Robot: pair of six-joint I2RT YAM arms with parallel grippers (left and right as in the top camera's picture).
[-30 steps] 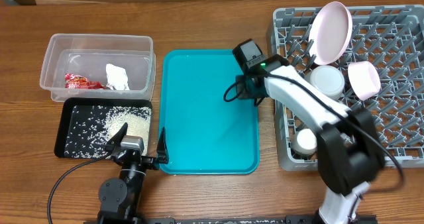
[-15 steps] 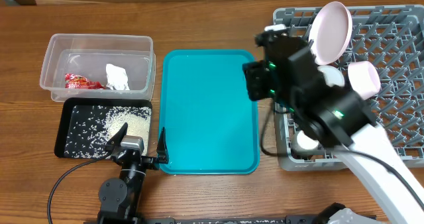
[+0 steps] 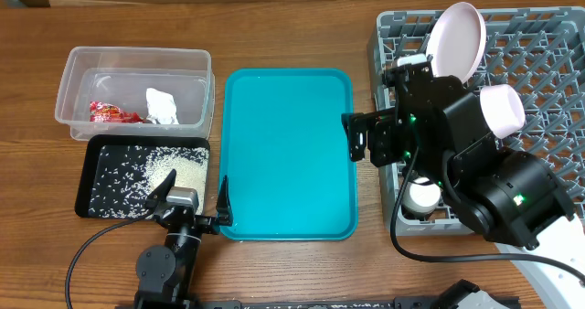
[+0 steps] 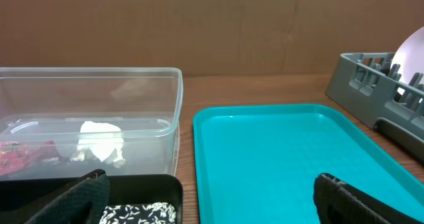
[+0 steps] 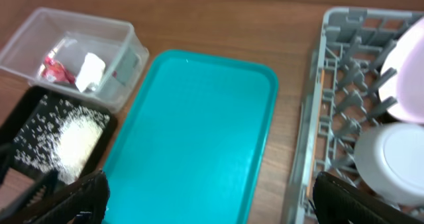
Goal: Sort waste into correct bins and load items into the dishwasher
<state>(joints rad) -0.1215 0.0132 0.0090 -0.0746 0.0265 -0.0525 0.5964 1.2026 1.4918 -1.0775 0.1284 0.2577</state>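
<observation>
Waste: wrapper (image 3: 114, 113) and tissue (image 3: 163, 106) in clear tub (image 3: 132, 60); rice (image 3: 174, 170) in black tray (image 3: 87, 176).
Dishes: I see plate (image 3: 457, 42), bowl (image 3: 501, 108) and cup (image 3: 421, 196) in dish rack (image 3: 548, 154).
Left pincer (image 3: 195, 192): spread wide, empty, beside black tray.
Right pincer (image 5: 209, 184): spread wide, empty, above dish rack's left edge.

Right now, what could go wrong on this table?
The right arm hangs over the left side of the grey rack, close to the large plate leaning upright there; a careless swing might knock it over. The open left gripper sits at the edge of the shallow black tray; a nudge could scatter its loose rice.
</observation>
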